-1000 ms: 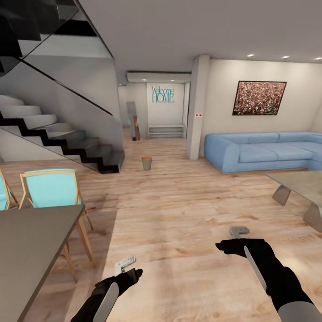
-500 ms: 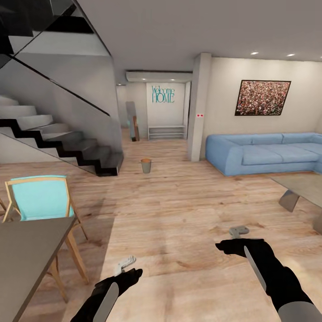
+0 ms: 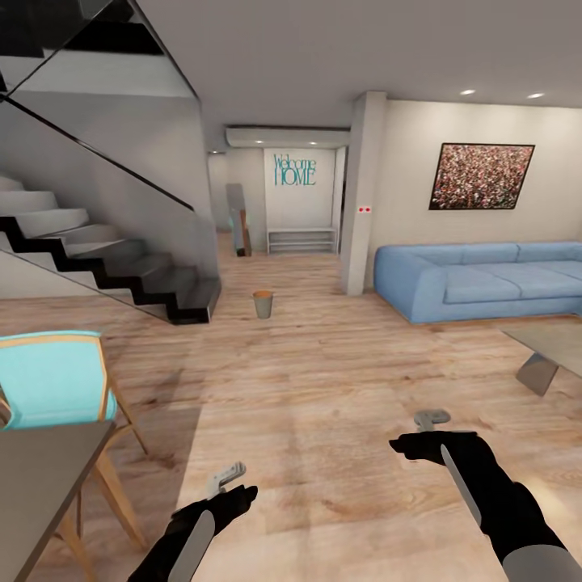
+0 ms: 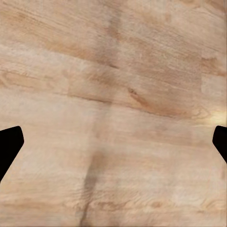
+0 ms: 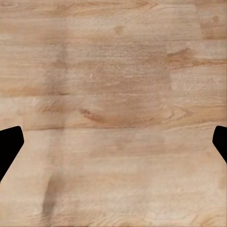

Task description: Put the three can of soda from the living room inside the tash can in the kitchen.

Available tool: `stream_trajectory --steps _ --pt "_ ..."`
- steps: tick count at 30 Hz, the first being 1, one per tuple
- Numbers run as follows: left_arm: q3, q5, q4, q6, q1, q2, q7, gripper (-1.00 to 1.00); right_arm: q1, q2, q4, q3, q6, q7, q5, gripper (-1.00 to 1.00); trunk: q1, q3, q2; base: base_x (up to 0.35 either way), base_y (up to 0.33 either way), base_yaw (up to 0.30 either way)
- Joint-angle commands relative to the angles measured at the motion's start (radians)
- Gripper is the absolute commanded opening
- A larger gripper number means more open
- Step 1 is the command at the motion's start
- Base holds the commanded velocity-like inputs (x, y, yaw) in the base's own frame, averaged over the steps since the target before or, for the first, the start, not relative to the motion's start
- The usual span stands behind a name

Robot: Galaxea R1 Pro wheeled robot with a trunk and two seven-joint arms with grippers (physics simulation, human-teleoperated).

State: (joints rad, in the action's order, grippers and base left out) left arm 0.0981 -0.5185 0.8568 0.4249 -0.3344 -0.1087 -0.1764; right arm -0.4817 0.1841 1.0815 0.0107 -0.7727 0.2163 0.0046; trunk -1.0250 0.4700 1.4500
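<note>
While you are driving and nothing is in hand, these notes cover the stance and the bin.

Left claw [image 3: 225, 478]: spread wide, empty. In the left wrist view its dark fingertips [image 4: 9, 144] sit at opposite edges with bare floor between them.
Right claw [image 3: 432, 419]: also spread, empty; the right wrist view gives the same reading, fingertips [image 5: 10, 142] far apart over planks.
Why held so: you carry both arms low and tucked ahead of the trunk, probably so they clear furniture in transit.
Trash can [image 3: 263, 304]: upright on the wood floor [image 3: 323, 380], well ahead of both claws, between the foot of the staircase [image 3: 121, 267] and the pillar [image 3: 360, 194].
Bin versus claws: far out of reach, slightly left of centre.
Soda cans: none to note here.
Surroundings: blue sofa [image 3: 477, 279] on your right, turquoise chair [image 3: 52, 380] and dark table [image 3: 40, 477] close on your left.
Judgement: a search-and-travel stage; mind the table's corner.
</note>
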Motion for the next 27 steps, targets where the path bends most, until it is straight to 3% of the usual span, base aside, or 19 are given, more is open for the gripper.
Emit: stream_trajectory --steps 1,27 --pt "0.0 0.0 0.0 0.0 0.0 0.0 0.0 1.0 0.0 0.0 0.0 0.0 0.0 0.0 0.0 1.0 0.0 0.0 0.0 0.347 0.0 0.0" --pt "0.0 0.0 -0.001 0.0 0.0 0.0 0.0 1.0 0.0 0.0 0.0 -0.001 0.001 0.0 0.0 1.0 0.0 0.0 0.0 0.347 0.0 0.0"
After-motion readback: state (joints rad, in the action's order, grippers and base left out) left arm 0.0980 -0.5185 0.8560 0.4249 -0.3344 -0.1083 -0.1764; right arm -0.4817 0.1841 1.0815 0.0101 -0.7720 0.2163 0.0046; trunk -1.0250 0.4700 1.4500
